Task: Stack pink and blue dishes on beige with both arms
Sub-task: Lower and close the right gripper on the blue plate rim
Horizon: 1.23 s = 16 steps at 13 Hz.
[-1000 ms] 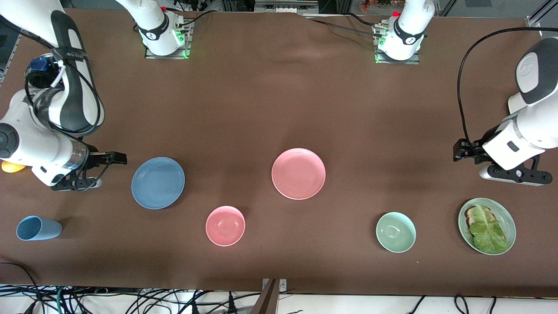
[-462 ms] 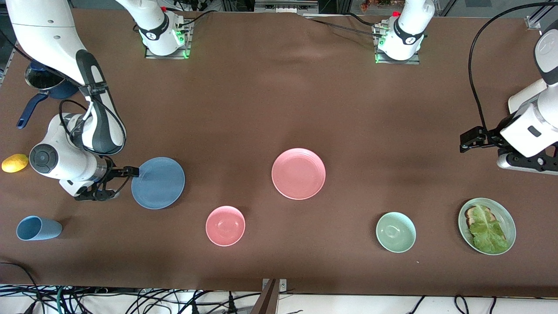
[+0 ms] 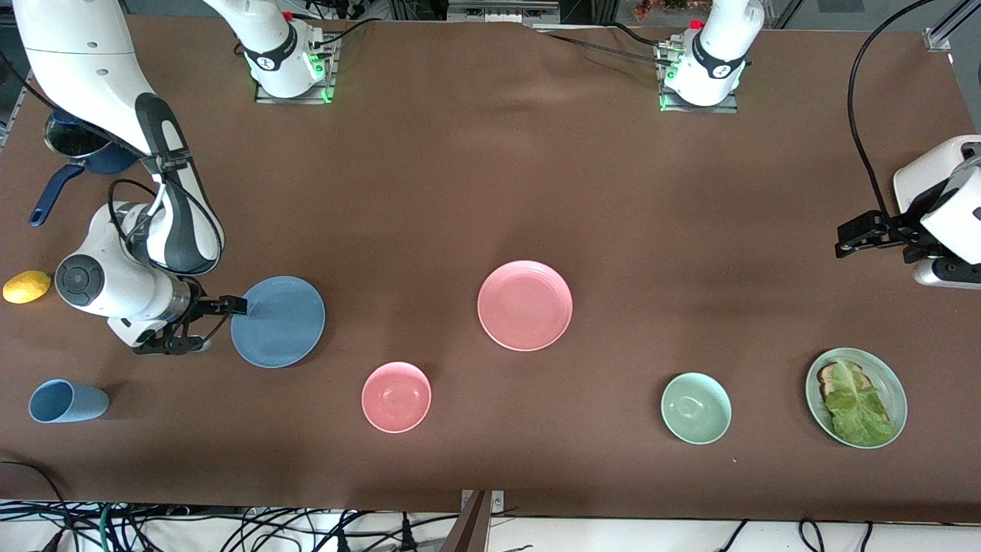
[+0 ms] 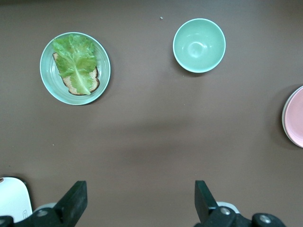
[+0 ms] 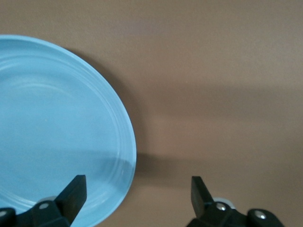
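Nearest the front camera a row of small things lies on the brown table (image 3: 490,176): a light blue cup (image 3: 67,401) on its side at the right arm's end, a small pink bowl (image 3: 396,396), a pale green bowl (image 3: 696,408), and at the left arm's end a green plate (image 3: 890,381) carrying toast under a lettuce leaf (image 3: 856,406). Farther from that camera lie the blue plate (image 3: 278,321), toward the right arm's end, and the pink plate (image 3: 525,305) about mid-table, well apart from each other; the pale rim of another plate shows under the pink one in the left wrist view. The right gripper (image 3: 234,306) is low at the blue plate's rim on the side toward the right arm's end; only the right wrist view shows its fingers (image 5: 71,196) spread wide, one over the plate's edge and the other over bare cloth, gripping nothing. The left gripper (image 3: 852,238) hangs over bare table at the left arm's end, and the left wrist view shows its fingers (image 4: 75,202) wide apart and empty, with the green plate, the green bowl and a sliver of the pink plate in sight. A lemon (image 3: 27,286) and a dark blue pot (image 3: 77,146) lie at the right arm's end, the pot partly hidden by the arm.
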Each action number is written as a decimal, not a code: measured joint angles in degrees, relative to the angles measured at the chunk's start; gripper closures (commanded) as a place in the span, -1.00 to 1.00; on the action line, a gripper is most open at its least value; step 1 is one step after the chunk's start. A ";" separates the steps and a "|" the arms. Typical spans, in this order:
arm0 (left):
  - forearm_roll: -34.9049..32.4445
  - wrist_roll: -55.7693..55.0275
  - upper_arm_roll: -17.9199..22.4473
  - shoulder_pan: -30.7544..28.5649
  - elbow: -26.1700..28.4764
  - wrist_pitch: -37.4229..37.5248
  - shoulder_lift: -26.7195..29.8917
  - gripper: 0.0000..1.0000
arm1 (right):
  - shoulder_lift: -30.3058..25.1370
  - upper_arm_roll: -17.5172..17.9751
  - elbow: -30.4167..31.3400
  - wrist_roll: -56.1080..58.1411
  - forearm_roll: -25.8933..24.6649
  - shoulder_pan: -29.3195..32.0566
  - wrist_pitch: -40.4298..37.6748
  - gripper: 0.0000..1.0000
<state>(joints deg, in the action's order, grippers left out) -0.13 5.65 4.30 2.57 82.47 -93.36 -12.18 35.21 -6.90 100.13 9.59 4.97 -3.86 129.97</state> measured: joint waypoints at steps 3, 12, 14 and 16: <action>0.57 0.00 0.01 -0.08 0.00 0.00 0.00 -1.00 | 1.60 0.11 -0.10 -0.02 0.04 -0.02 2.03 -0.79; 1.16 0.00 -0.17 -0.23 0.00 0.00 0.00 -1.00 | 2.62 0.11 -0.18 -0.03 0.09 -0.01 2.29 0.36; 1.17 0.00 -0.19 -0.23 0.00 0.00 0.00 -1.00 | 2.67 0.12 -0.20 -0.03 0.10 -0.02 2.29 0.77; 1.17 0.00 -0.20 -0.23 0.00 0.00 0.00 -1.00 | 2.68 0.12 -0.38 -0.05 0.14 -0.02 2.29 1.00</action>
<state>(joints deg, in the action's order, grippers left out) 1.04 5.65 4.11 2.34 82.47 -93.35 -12.19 37.89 -6.78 99.76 9.55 5.10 -3.88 132.26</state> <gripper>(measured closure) 0.000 0.762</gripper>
